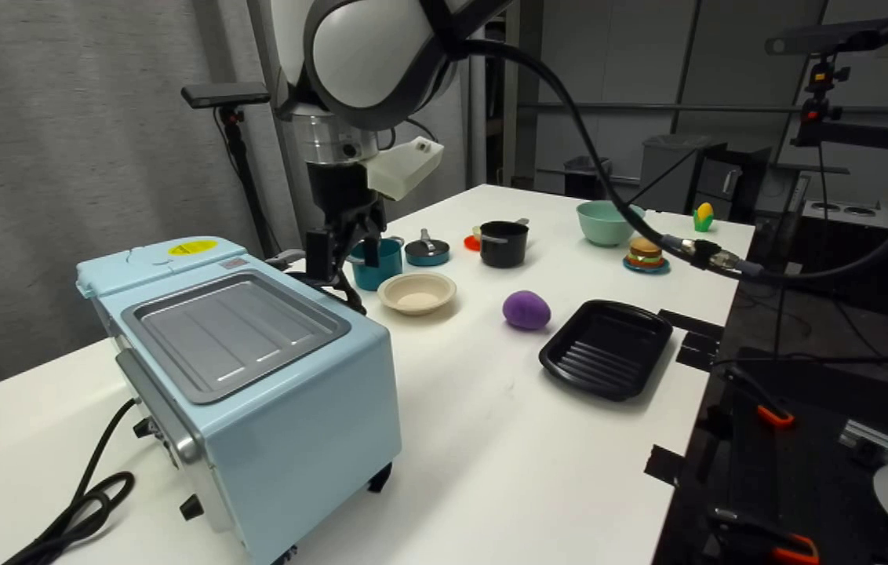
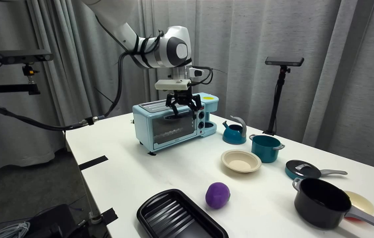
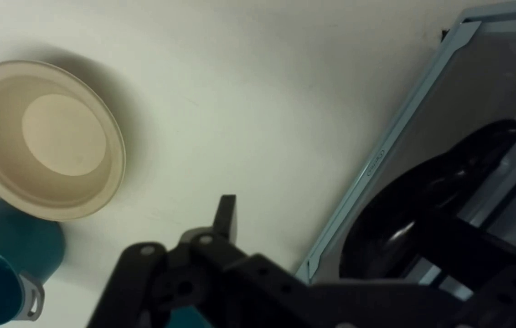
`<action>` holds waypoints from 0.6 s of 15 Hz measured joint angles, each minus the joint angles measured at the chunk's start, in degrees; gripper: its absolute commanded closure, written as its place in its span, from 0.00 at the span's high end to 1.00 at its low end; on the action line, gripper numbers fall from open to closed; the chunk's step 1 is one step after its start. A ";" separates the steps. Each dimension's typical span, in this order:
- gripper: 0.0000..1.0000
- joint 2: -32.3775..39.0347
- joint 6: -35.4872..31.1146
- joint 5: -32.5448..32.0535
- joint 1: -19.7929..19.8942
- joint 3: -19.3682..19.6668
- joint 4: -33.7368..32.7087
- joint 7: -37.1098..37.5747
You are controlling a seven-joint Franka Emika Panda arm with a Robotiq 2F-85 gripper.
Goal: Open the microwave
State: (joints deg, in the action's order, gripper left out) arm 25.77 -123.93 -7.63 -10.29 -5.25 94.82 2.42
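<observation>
Microwave [image 1: 287, 428] sits near left in an exterior view, door [image 2: 170, 130] closed, gripper [image 2: 184, 114] by its handle [image 3: 404, 196] with jaws apart, touch unclear, bowl [image 1: 416, 292] and tray [image 1: 609, 345] farther right.

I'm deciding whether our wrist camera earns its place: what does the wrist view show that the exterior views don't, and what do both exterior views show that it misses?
Only the wrist view: a small oval mark on the microwave stands out; I can't make it out from outside.

Only the exterior views: the purple rounded object, the black ribbed tray and the black pot, each in both.

Shared by all: the microwave, the cream bowl, the teal pot and the robot's fingers.
</observation>
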 measured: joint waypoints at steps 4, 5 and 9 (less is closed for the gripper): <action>1.00 0.45 0.00 -1.18 0.00 0.80 0.02 0.55; 1.00 0.63 0.00 -1.50 0.00 0.94 0.02 0.81; 1.00 1.44 0.00 -2.60 0.00 1.27 0.03 1.83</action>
State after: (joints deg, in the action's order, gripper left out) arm 27.21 -123.94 -10.23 -10.29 -3.98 94.85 4.26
